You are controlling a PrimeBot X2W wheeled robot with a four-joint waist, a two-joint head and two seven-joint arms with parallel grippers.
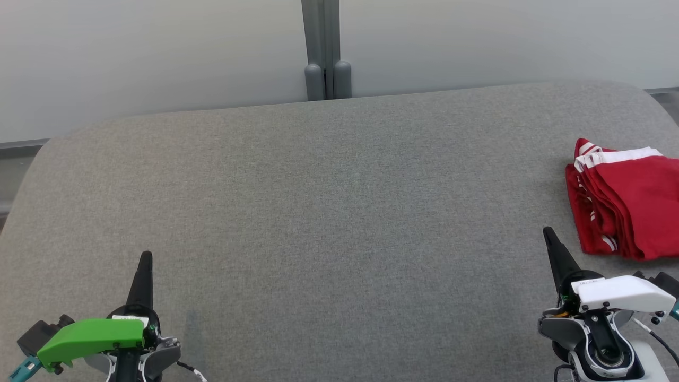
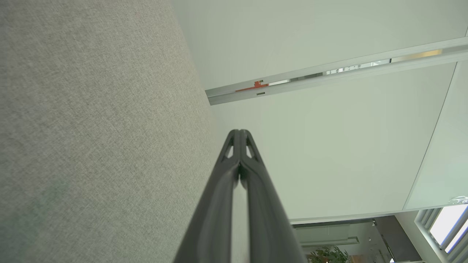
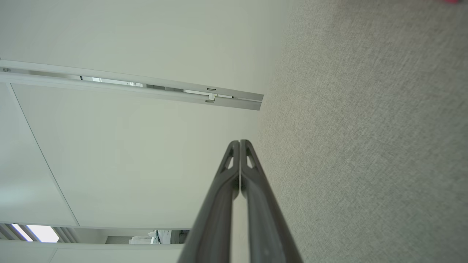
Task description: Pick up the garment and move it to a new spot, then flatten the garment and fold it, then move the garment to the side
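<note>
The garment (image 1: 628,204) is red with white stripes and a white band, lying folded at the right edge of the grey padded table (image 1: 329,212), partly cut off by the head view's border. My right gripper (image 1: 549,233) sits at the lower right, just left of and below the garment, apart from it, fingers together and holding nothing. My left gripper (image 1: 146,257) rests at the lower left, far from the garment, also shut and empty. In the left wrist view my left gripper (image 2: 239,132) shows its tips pressed together. In the right wrist view my right gripper (image 3: 239,142) is likewise shut.
A pale wall with a grey post (image 1: 326,50) stands behind the table's far edge. The table's corners are rounded, with floor at the far left (image 1: 16,170). A sliver of red (image 3: 451,1) shows at the top right of the right wrist view.
</note>
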